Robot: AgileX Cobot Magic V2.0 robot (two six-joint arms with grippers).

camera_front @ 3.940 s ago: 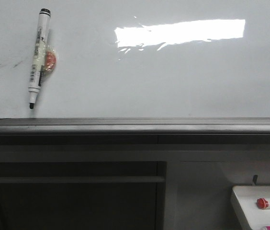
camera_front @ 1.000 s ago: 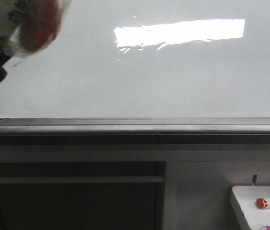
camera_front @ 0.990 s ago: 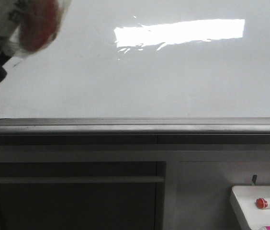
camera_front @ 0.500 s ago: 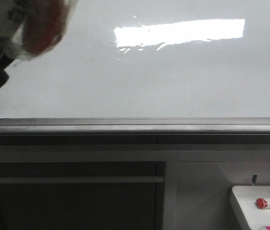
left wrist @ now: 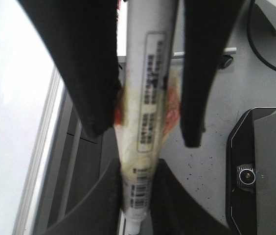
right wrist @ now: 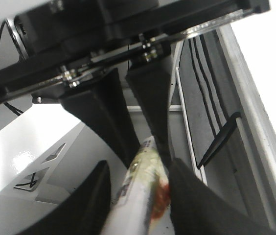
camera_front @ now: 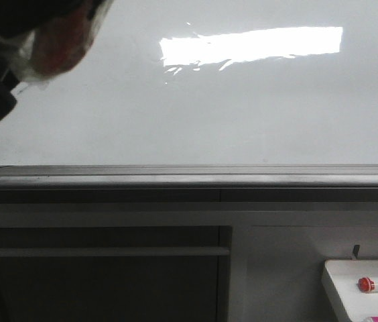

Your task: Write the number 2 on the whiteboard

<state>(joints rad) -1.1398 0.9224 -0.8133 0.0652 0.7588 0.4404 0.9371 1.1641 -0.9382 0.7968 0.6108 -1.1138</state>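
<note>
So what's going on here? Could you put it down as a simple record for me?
Whiteboard: glossy, bright glare, no number 2 visible on it
Black-ink marker: off the board, a reddish taped wad around its barrel
Left gripper: shut on the marker
Right gripper: fingers on either side of the same marker; grip unclear
Small white tray: lower right, holding a red-capped marker
Stage: writing not yet begun

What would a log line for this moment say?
left gripper: shut on marker | right gripper: around marker's taped middle, grip unclear | whiteboard: no 2 drawn yet
</note>
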